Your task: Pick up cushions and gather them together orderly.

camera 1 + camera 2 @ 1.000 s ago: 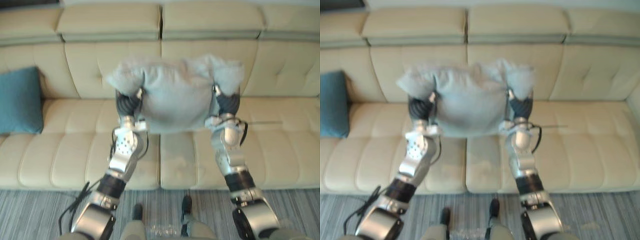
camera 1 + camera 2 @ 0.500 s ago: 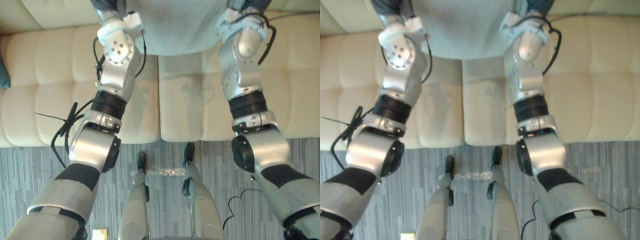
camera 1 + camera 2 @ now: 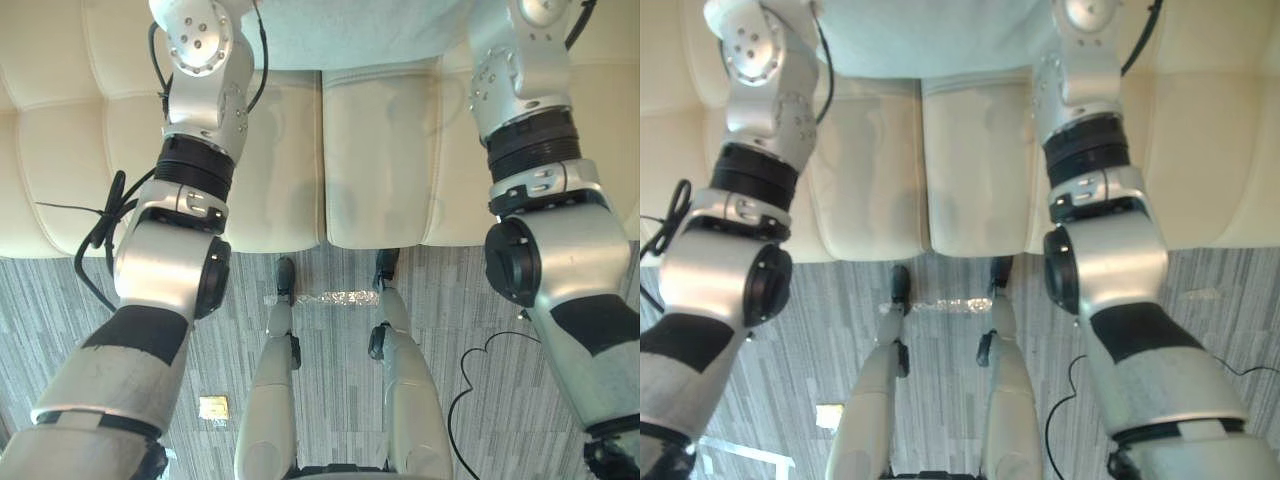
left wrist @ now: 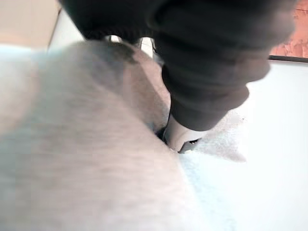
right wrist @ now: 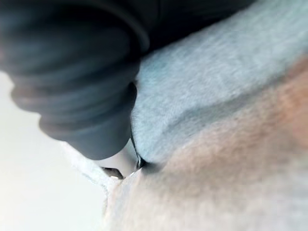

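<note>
A pale grey-blue cushion (image 3: 350, 30) hangs between my two forearms above the cream sofa seat (image 3: 370, 160); its lower edge lies along the top of both eye views (image 3: 930, 35). In the left wrist view my left hand (image 4: 207, 62) is pressed into the cushion's soft cloth (image 4: 96, 144), which bulges around it. My right hand (image 5: 82, 96) is dug into the cushion's other side (image 5: 216, 96) in the same way. How each hand grips is buried in the fabric.
The sofa's front edge (image 3: 300, 240) runs across the eye views, with grey striped carpet (image 3: 60, 300) below it. A clear crumpled wrapper (image 3: 325, 298) lies on the carpet near the sofa, and a small yellowish square (image 3: 212, 407) lies further out.
The camera has tipped down toward the floor, so the sofa and cushion have slid to the top of the picture. The cushion stays held up between the two arms.
</note>
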### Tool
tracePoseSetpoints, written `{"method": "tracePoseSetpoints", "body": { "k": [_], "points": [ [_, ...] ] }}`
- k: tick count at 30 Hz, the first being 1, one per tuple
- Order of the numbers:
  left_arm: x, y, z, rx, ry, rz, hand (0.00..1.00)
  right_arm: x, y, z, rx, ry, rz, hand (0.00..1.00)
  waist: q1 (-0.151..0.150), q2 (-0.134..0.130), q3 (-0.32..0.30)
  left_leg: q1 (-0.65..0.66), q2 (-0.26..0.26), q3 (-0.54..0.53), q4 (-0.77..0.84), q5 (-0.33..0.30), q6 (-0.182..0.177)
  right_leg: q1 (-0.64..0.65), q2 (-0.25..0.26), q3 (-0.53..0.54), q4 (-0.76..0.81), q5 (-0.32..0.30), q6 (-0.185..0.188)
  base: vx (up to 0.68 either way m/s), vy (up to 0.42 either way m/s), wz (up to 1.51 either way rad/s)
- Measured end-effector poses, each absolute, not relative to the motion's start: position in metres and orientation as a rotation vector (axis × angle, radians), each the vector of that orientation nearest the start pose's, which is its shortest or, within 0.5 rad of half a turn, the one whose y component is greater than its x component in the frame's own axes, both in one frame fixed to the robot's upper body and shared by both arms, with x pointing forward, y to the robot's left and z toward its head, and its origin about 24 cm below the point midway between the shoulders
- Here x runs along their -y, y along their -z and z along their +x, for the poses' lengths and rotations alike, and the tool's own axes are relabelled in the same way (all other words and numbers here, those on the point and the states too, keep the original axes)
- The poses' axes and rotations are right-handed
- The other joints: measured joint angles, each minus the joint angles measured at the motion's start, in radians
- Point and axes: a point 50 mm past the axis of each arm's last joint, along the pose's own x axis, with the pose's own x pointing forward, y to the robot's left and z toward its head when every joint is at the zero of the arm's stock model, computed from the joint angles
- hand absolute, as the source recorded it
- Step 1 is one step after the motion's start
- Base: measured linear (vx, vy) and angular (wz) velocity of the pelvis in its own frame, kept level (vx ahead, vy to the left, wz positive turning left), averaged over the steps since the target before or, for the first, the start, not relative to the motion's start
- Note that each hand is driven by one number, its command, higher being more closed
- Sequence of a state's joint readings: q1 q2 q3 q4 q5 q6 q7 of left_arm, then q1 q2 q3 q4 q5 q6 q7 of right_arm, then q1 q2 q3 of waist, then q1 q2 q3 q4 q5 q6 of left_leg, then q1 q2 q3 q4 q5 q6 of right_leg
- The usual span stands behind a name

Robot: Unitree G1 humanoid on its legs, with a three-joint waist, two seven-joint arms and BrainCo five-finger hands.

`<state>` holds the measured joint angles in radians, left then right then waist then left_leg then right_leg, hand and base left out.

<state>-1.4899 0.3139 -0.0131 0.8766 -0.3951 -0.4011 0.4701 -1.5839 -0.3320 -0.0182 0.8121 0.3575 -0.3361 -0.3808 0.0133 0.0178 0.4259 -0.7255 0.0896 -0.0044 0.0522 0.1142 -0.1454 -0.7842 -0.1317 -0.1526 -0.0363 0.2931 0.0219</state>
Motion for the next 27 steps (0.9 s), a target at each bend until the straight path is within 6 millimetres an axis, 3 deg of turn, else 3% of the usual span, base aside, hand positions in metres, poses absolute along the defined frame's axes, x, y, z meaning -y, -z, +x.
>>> {"method": "tracePoseSetpoints", "body": {
  "k": [4, 7, 9, 14, 21, 27],
  "points": [
    [-0.164, -0.390, 0.376, 0.927, -0.274, -0.321, 0.00, 0.167, -0.428, 0.353, 1.042, 0.199, 0.297, 0.00, 0.006, 0.000, 0.000, -0.004, 0.010, 0.000, 0.023, -0.006, 0.000, -0.001, 0.006, -0.001, 0.021, -0.002, 0.003, -0.05, -0.007, -0.02],
    [-0.180, -0.378, 0.378, 0.905, -0.261, -0.305, 0.00, 0.198, -0.414, 0.357, 1.008, 0.230, 0.315, 0.00, 0.014, -0.001, 0.000, -0.002, 0.017, 0.008, 0.050, -0.023, 0.003, -0.001, 0.008, 0.001, 0.051, -0.017, 0.020, -0.06, -0.007, -0.05],
    [-0.199, -0.366, 0.379, 0.878, -0.290, -0.300, 0.00, 0.221, -0.403, 0.357, 0.984, 0.257, 0.310, 0.00, 0.019, -0.001, 0.000, -0.004, 0.024, 0.020, 0.068, -0.032, 0.001, -0.001, 0.010, 0.005, 0.066, -0.029, 0.034, -0.06, -0.011, -0.06],
    [-0.240, -0.345, 0.379, 0.818, -0.363, -0.333, 0.00, 0.267, -0.379, 0.355, 0.926, 0.333, 0.351, 0.00, 0.020, -0.001, -0.001, 0.001, 0.049, 0.061, 0.069, -0.022, 0.001, 0.006, 0.021, 0.010, 0.066, -0.037, 0.028, -0.05, -0.028, -0.03],
    [-0.247, -0.316, 0.384, 0.743, -0.364, -0.297, 0.00, 0.262, -0.357, 0.364, 0.855, 0.283, 0.285, 0.00, 0.018, -0.004, -0.002, 0.055, 0.075, 0.084, 0.052, -0.021, -0.003, 0.058, 0.042, 0.010, 0.044, -0.035, 0.026, -0.04, -0.017, -0.06],
    [-0.230, -0.312, 0.389, 0.723, -0.305, -0.260, 0.00, 0.234, -0.348, 0.375, 0.806, 0.212, 0.143, 0.00, 0.018, -0.004, -0.002, 0.067, 0.080, 0.107, 0.034, -0.011, -0.010, 0.060, 0.047, 0.021, 0.033, -0.029, 0.018, -0.03, 0.008, -0.04]
  ]
}}
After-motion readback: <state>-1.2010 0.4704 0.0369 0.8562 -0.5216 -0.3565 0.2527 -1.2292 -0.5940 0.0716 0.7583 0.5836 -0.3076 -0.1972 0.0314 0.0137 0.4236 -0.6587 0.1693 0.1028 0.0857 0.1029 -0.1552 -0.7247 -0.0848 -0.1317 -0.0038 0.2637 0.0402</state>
